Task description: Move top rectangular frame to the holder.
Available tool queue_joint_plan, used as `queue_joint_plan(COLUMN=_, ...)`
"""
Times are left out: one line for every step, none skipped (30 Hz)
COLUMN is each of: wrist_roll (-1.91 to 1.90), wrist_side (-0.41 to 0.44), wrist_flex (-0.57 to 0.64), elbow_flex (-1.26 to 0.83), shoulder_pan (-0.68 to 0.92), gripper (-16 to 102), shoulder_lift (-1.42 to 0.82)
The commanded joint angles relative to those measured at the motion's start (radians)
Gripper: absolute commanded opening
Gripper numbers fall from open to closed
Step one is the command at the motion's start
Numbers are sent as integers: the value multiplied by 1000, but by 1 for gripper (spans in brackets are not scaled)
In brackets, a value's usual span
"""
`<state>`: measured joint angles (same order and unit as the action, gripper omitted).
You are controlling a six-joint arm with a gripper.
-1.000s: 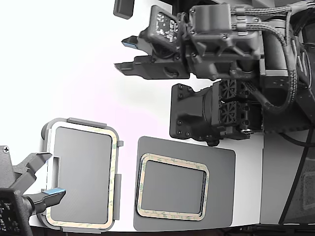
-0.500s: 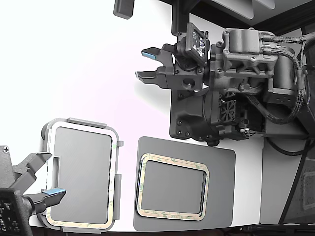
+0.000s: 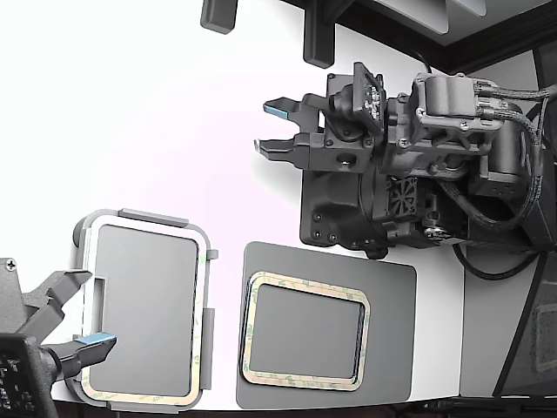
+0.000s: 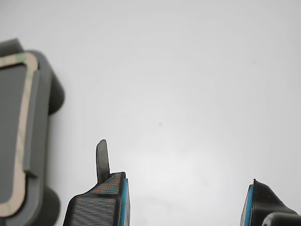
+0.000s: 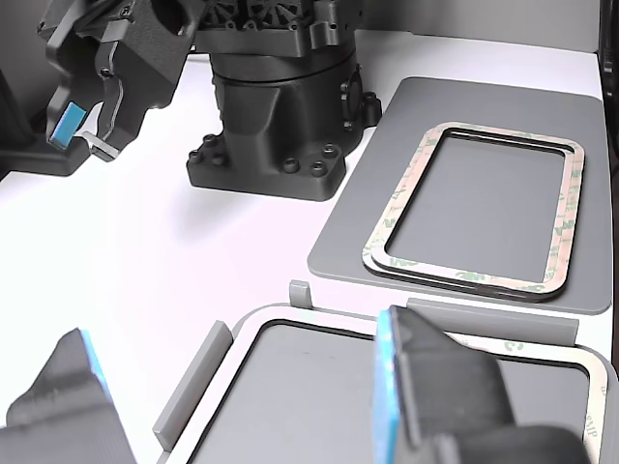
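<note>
**Hand open and empty, well apart from both frames**

The white counter (image 3: 130,104) is seen to carry everything. In the exterior view, the arm (image 3: 435,131) is placed at about two o'clock. A second arm (image 3: 26,366) is cut off at eight o'clock. The dark pad (image 3: 392,348) is set at six o'clock and the holder (image 3: 87,261) at seven o'clock.

The top rectangular frame (image 3: 305,283) is found on a stack on the pad. A like frame (image 3: 204,296) is already seated inside the holder. Which of the two is meant by the task cannot be settled.

The hand (image 3: 271,128) is held at about twelve o'clock with its jaws spread and nothing between them. Its blue-faced fingers (image 4: 113,197) are shown over bare counter in the wrist view.

If another frame is to be fetched, two thin frames could be lifted together, because the stacked edges lie flush. A frame set onto the occupied holder could be caught on the raised tabs. The second arm's fingers hang over the holder, so a collision there is judged possible.

The number of frames in the stack cannot be counted. The seated frame's lower edge is partly hidden by the second arm.
</note>
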<state>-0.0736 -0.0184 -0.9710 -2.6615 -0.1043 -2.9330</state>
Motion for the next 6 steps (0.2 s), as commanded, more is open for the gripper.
queue_joint_plan(wrist_roll=-2, wrist_side=2, wrist_flex=9, elbow_flex=23, shoulder_pan=-8, gripper=100, shoulder_lift=-21)
queue_joint_plan(wrist_roll=-2, wrist_side=2, wrist_flex=9, elbow_flex=23, shoulder_pan=-8, gripper=100, shoulder_lift=-21)
queue_joint_plan(wrist_roll=-2, wrist_side=2, wrist_flex=9, elbow_flex=23, shoulder_pan=-8, gripper=100, shoulder_lift=-21)
queue_joint_plan(wrist_roll=-2, wrist_side=2, wrist_flex=9, elbow_flex=23, shoulder_pan=-8, gripper=100, shoulder_lift=-21)
queue_joint_plan(wrist_roll=-2, wrist_side=2, wrist_flex=9, elbow_flex=23, shoulder_pan=-8, gripper=100, shoulder_lift=-21)
queue_joint_plan(wrist_roll=-2, wrist_side=2, wrist_flex=9, elbow_flex=23, shoulder_pan=-8, gripper=100, shoulder_lift=-21)
